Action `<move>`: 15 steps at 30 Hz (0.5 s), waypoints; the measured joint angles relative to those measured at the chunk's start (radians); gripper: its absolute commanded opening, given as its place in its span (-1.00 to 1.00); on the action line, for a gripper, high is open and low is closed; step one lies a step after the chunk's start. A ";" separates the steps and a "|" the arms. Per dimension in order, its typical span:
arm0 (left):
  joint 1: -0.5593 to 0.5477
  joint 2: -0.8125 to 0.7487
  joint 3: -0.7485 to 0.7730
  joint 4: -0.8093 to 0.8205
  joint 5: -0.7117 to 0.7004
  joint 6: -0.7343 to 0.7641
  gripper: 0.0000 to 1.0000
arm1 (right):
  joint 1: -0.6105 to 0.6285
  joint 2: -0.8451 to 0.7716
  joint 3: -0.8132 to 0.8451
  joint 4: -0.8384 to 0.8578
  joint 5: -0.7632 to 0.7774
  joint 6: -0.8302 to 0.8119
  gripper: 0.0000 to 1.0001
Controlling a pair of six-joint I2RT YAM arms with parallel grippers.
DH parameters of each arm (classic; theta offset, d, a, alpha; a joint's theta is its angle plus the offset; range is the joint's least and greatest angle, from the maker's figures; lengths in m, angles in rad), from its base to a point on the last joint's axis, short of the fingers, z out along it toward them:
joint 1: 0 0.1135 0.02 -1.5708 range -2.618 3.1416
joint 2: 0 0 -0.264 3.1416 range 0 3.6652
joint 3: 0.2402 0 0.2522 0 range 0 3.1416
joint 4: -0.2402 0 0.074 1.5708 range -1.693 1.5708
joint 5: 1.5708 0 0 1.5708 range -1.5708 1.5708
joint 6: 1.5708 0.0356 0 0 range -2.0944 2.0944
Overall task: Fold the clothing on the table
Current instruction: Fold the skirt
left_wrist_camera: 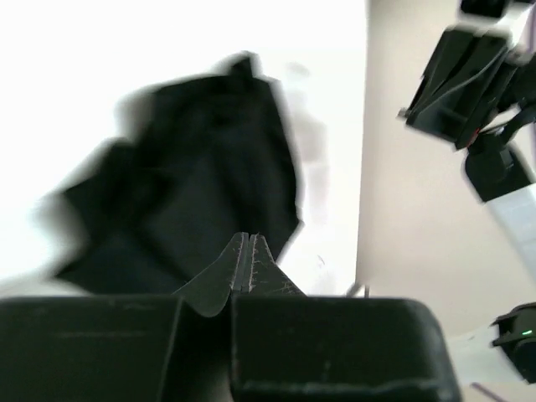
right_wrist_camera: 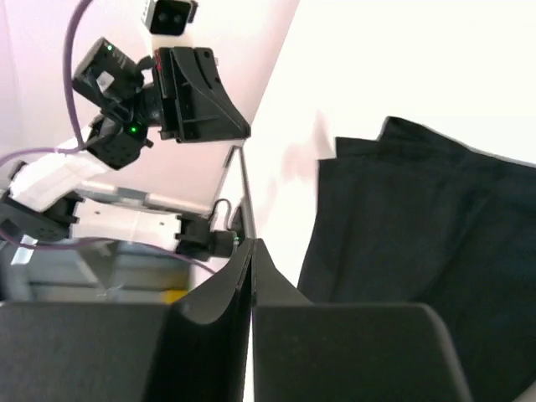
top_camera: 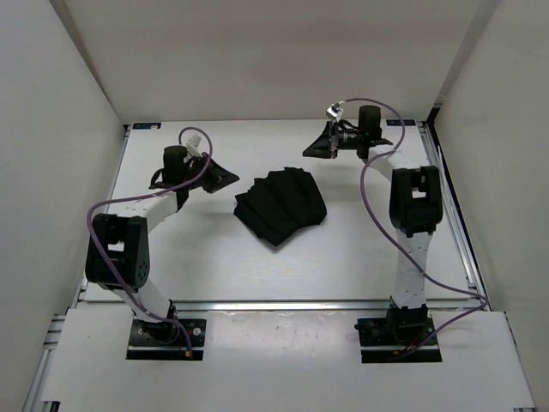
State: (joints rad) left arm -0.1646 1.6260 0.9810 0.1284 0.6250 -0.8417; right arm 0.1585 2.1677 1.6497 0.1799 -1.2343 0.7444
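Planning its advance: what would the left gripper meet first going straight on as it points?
Probably the clothing, lying right ahead of the left gripper; the gripper's height is unclear.

Plain white back wall (top_camera: 274,51) closed off far side. White left wall (top_camera: 43,172) and right wall (top_camera: 506,172) angled in at sides. Small blue sticker (top_camera: 147,125) sat at far-left corner, second blue sticker (top_camera: 403,123) at far-right. White board (top_camera: 283,360) spanned near edge, aluminium frame (top_camera: 50,343) at its left end.
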 measured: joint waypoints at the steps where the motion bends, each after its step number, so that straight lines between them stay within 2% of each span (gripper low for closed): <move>1: 0.029 0.006 -0.012 -0.002 -0.004 -0.006 -1.00 | 0.006 0.046 0.027 0.026 -0.019 0.037 -1.00; 4: 0.084 0.010 -0.040 -0.037 -0.017 -0.008 -1.00 | 0.042 0.245 0.130 0.048 -0.047 0.097 -1.00; 8: 0.101 -0.030 -0.044 -0.114 -0.017 0.015 -0.94 | 0.105 0.429 0.151 -0.012 -0.042 0.122 -1.00; 12: 0.134 -0.160 -0.095 -0.177 -0.011 0.046 -0.96 | 0.142 0.435 0.173 -0.023 -0.070 0.134 -1.00; 15: 0.182 -0.270 -0.139 -0.215 -0.010 0.069 -0.86 | 0.155 0.432 0.192 -0.021 -0.071 0.135 -1.00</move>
State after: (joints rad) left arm 0.0170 1.3556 0.8421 -0.0868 0.6151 -0.7723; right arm 0.3138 2.5999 1.8412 0.1585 -1.3048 0.8795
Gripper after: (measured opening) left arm 0.047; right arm 0.002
